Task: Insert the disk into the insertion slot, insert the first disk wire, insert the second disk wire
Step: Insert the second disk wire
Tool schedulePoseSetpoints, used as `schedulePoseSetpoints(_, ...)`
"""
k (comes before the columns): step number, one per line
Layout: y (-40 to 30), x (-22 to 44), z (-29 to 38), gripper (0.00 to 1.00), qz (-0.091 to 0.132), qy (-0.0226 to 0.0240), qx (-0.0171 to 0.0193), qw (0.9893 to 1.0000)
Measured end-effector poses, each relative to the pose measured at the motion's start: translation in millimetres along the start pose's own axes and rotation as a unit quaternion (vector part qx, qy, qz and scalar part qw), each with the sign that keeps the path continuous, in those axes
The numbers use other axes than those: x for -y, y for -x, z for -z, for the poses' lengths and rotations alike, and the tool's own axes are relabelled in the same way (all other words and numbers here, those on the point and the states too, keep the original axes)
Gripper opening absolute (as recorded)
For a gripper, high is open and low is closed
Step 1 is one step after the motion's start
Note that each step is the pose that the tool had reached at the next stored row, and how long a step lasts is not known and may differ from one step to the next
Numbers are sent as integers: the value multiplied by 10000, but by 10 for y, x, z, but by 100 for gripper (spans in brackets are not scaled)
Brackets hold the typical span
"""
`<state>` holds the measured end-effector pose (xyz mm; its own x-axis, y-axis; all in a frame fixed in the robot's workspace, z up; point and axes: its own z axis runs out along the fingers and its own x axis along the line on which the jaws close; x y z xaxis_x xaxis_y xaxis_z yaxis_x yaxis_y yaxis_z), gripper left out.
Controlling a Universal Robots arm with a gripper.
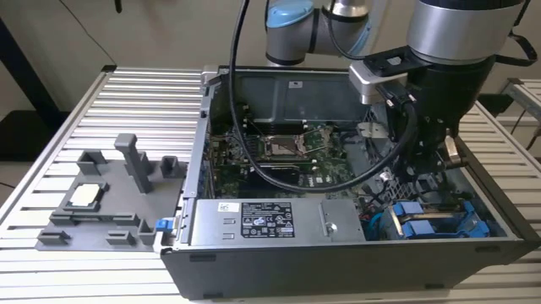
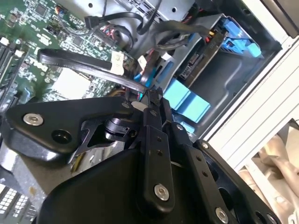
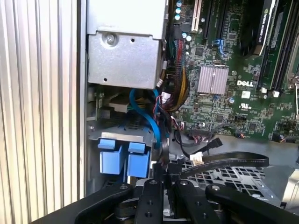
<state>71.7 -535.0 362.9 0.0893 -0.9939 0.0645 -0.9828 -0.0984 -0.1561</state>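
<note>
The disk (image 1: 431, 223) lies in its bright blue carrier inside the insertion slot (image 1: 480, 209), a grey sheet-metal cage at the case's front corner on the exterior view's right. Its blue tabs (image 3: 124, 159) show in the first wrist view and again as blue tabs (image 2: 187, 101) in the second. My gripper (image 3: 166, 181) hangs inside the case just above the cage, shut on the end of a flat black wire (image 3: 233, 159). In the second wrist view that black wire (image 2: 79, 63) arcs away from the gripper (image 2: 150, 95) over the motherboard. A blue wire (image 3: 152, 123) runs down toward the disk.
The open case holds a grey power supply box (image 1: 270, 221) with a white sticker, a green motherboard (image 1: 279, 152) and a perforated metal panel (image 3: 224, 177). A grey fixture tray (image 1: 101, 196) sits on the slatted table (image 1: 127, 95) at the exterior view's left. Loose cable bundles (image 3: 175, 88) crowd the cage.
</note>
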Motion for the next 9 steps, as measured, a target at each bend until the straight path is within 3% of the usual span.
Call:
schedulePoseSetpoints(4, -98, 55, -17, 16, 3, 53, 5, 10000)
schedulePoseSetpoints(9, -119, 181, -38, 16, 11, 212, 21, 9998)
